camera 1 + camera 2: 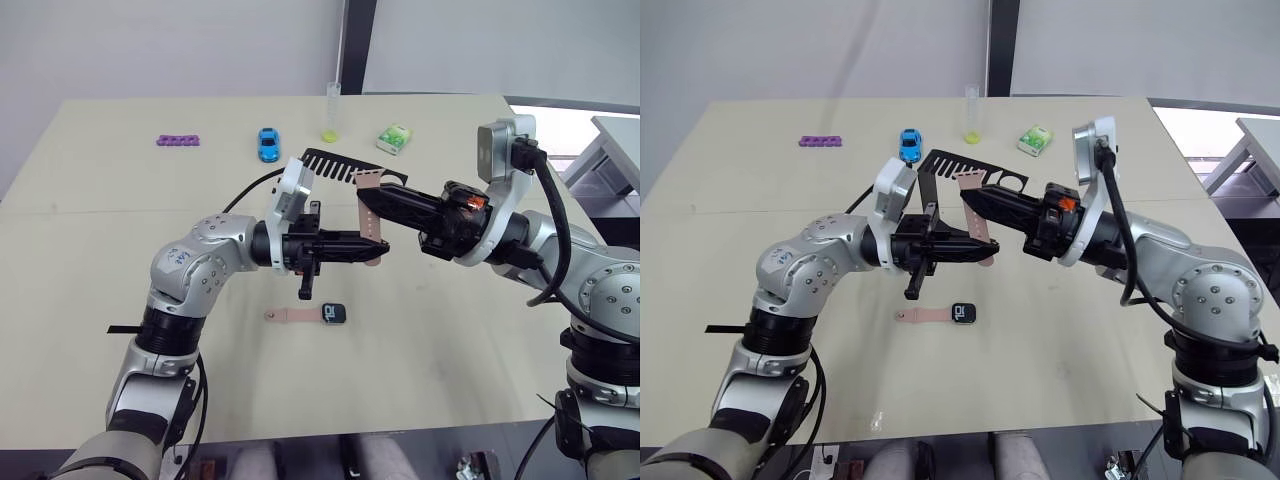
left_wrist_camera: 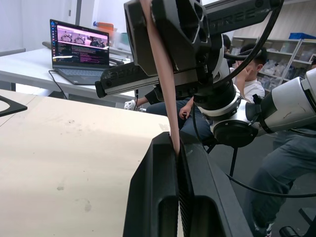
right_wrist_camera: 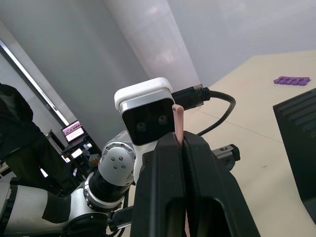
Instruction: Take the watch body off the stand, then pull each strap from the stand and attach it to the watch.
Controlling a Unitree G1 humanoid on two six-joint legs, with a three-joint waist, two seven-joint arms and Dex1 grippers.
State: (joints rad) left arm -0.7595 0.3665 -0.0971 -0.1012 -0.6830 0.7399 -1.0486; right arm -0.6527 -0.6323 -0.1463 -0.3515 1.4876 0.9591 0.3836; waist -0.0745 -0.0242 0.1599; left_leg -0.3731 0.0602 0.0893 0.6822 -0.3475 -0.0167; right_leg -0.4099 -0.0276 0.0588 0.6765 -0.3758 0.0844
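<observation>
A pink-beige strap (image 1: 371,228) hangs upright in the air in front of the black stand (image 1: 332,164). My right gripper (image 1: 360,197) is shut on its upper part, and my left gripper (image 1: 379,249) is shut on its lower end. The left wrist view shows the strap (image 2: 163,74) running down into the shut fingers. In the right wrist view its tip (image 3: 178,118) pokes out above the shut fingers. The watch body (image 1: 333,313) lies flat on the table below, with another strap (image 1: 291,315) joined to its left side.
At the table's far side are a blue toy car (image 1: 268,143), a purple part (image 1: 178,140), a clear tube on a yellow base (image 1: 332,112) and a green-and-white box (image 1: 394,138). Beyond the table, seated people (image 2: 247,74) and a laptop (image 2: 79,49) appear.
</observation>
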